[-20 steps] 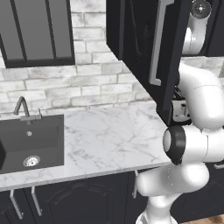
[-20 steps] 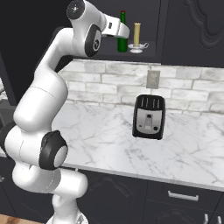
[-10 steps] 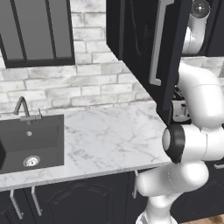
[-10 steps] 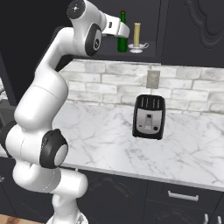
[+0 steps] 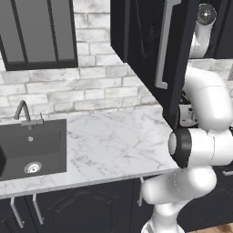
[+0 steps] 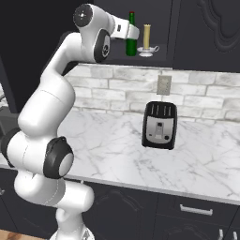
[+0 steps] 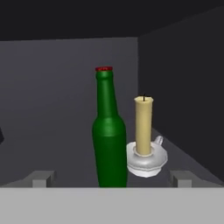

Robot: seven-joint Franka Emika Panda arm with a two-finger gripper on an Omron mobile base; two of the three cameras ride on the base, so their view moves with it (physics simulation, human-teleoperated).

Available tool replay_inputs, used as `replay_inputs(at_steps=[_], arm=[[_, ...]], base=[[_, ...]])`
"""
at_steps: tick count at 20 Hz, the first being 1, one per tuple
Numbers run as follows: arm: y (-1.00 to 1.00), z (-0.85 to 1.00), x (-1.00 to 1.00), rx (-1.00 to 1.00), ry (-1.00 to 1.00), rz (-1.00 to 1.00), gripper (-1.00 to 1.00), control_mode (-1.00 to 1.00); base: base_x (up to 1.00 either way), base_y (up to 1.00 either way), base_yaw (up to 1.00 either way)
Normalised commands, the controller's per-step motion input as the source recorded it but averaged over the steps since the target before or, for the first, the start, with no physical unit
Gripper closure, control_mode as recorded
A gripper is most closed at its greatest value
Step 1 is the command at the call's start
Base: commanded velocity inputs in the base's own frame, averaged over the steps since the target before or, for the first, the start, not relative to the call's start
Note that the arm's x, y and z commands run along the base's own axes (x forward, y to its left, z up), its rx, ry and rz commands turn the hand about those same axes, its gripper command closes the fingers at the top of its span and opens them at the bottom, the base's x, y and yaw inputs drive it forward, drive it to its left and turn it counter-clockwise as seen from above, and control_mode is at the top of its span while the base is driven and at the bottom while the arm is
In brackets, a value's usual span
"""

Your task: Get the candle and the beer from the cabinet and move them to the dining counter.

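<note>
Counter: a white marble worktop (image 6: 197, 154) with grey veins, in front of a pale brick wall (image 5: 68, 86).
On it: a black toaster (image 6: 160, 125) and a black sink (image 5: 27, 150).
Cabinet (image 5: 150, 50): black, up on the wall, door open, with a long grey handle (image 5: 164, 45).
Beer (image 7: 108, 131): a dark green bottle with a red cap, standing upright inside the cabinet.
Candle (image 7: 144, 131): a pale yellow stick in a small round silvery holder, just beside the beer, farther back.
Gripper (image 7: 113, 178): wide open, holding nothing, its tips still short of the beer and not touching it.
</note>
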Motion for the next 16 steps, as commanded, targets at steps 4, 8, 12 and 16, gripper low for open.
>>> replay_inputs(at_steps=[4, 8, 12, 16], arm=[[0.00, 0.00, 0.34, 0.00, -0.06, 0.00, -1.00, -1.00], [0.00, 0.01, 0.50, 0.02, 0.00, 0.00, -1.00, -1.00], [-0.01, 0.16, 0.36, 0.00, 0.01, -0.01, -1.00, -1.00], [-0.07, 0.16, 0.14, 0.00, 0.00, 0.00, -1.00, -1.00]], base=[[0.00, 0.00, 0.00], [0.00, 0.00, 0.00], [0.00, 0.00, 0.00], [0.00, 0.00, 0.00]])
